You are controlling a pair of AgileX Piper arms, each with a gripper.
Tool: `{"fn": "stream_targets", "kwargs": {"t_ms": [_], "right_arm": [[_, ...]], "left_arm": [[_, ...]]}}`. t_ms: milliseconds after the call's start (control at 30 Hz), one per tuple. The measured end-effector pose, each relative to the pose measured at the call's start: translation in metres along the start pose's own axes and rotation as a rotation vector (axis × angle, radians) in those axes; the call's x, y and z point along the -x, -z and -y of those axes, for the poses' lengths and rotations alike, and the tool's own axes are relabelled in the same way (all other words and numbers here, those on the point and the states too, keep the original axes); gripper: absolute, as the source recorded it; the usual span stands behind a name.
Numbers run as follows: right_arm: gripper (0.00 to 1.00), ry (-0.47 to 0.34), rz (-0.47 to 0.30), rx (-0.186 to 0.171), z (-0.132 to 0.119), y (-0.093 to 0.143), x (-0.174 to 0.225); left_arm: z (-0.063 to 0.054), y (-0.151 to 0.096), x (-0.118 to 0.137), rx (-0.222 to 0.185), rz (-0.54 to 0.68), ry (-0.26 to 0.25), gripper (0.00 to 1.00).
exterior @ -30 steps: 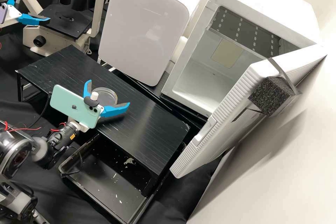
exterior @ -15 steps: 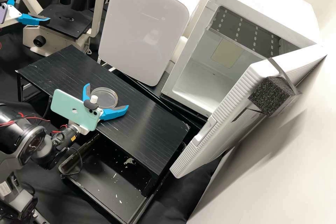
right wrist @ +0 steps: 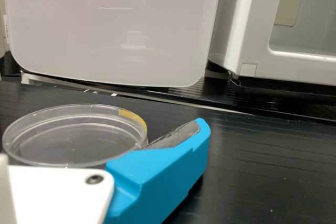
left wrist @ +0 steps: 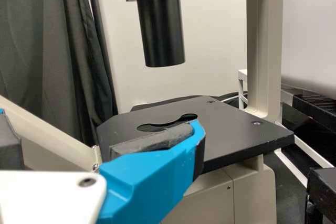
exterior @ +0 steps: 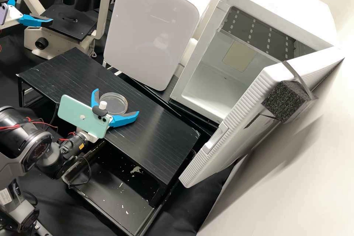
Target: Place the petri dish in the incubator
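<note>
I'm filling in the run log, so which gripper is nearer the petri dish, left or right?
Right. The right gripper is at the petri dish, its open fingers on either side of it; the left gripper is farther off, by the microscope stage.

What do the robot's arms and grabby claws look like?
The right arm is dark grey with thin red wires and a black cable. A mint-green phone sits on the right gripper, a purple one on the left gripper. Both have bright blue fingers with grey pads.
</note>
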Motion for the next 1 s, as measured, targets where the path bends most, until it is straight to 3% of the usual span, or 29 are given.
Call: {"fn": "stream_targets", "kwargs": {"t_ms": [167,500,1000], "right_arm": [[0.00,0.005,-0.007,-0.036,-0.0003,0.0000,-0.0002],[0.00,0.002,-0.020,-0.034,-0.0032,-0.0001,-0.0032],[0.00,0.005,-0.018,-0.063,-0.0053,-0.0006,-0.0067]], "left_arm": [[0.0000,0.0000,0.0000,0.000,0.000,0.000,1.00],[0.0000,0.0000,0.0000,0.000,0.000,0.000,1.00],[0.0000,0.0000,0.0000,0.000,0.000,0.000,1.00]]}}
